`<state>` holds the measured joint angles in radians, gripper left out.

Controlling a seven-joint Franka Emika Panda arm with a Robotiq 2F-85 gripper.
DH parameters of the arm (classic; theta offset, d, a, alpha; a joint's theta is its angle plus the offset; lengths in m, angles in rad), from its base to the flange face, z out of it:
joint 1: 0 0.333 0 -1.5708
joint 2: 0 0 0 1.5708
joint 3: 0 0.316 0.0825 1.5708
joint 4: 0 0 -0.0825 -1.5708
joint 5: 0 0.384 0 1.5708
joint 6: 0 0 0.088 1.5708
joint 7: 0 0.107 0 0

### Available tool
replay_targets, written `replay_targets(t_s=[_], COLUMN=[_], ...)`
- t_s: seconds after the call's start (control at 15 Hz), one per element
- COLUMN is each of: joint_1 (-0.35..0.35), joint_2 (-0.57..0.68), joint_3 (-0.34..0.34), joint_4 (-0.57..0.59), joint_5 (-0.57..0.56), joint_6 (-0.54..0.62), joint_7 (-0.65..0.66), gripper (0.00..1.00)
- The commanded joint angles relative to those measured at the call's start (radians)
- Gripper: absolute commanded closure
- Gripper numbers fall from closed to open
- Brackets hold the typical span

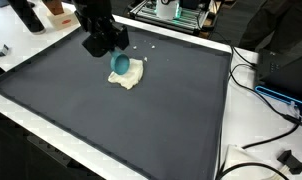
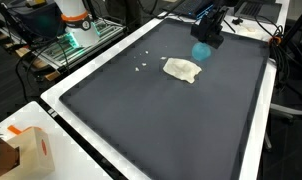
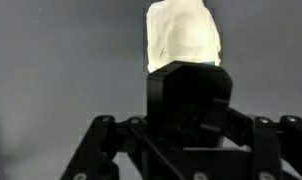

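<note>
A teal cup [image 1: 121,63] hangs just above a crumpled cream cloth [image 1: 129,76] that lies on the dark mat [image 1: 141,120]. My black gripper [image 1: 115,55] comes down from above and is shut on the cup. In an exterior view the cup [image 2: 201,51] sits under the gripper [image 2: 203,42], beside the cloth [image 2: 182,69]. In the wrist view the dark block is my gripper [image 3: 191,112], and the cloth [image 3: 184,35] shows past its far edge. The cup is mostly hidden by the fingertips.
The mat has a white table border [image 1: 223,120]. A few small white crumbs [image 2: 141,67] lie near the cloth. A cardboard box [image 2: 29,150] stands at one corner. Cables [image 1: 263,92] and a black item [image 1: 289,158] lie off the mat's edge.
</note>
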<state>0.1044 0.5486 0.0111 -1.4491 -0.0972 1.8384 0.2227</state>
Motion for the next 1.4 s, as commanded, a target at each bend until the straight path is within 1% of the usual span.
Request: replay_targets(t_s=[0.0,0.27,0.53,0.73,1.0,1.2,1.33], joint_1=[-0.087,-0.169,-0.251,-0.306,-0.351,-0.366,-0.374], joint_2=[-0.059,-0.067,-0.053,-0.037,0.001,0.034,0.056], joint_3=[0.040,0.067,0.094,0.107,0.096,0.078,0.068], joint_4=[-0.069,-0.083,-0.086,-0.089,-0.081,-0.072,-0.069], joint_5=[0.155,0.335,0.523,0.652,0.792,0.865,0.917], joint_6=[0.049,0.055,0.007,-0.059,-0.198,-0.292,-0.332], joint_7=[-0.161,-0.356,-0.537,-0.641,-0.680,-0.664,-0.659], gripper=[0.81,0.81,0.81,0.81,0.81,0.81,0.81])
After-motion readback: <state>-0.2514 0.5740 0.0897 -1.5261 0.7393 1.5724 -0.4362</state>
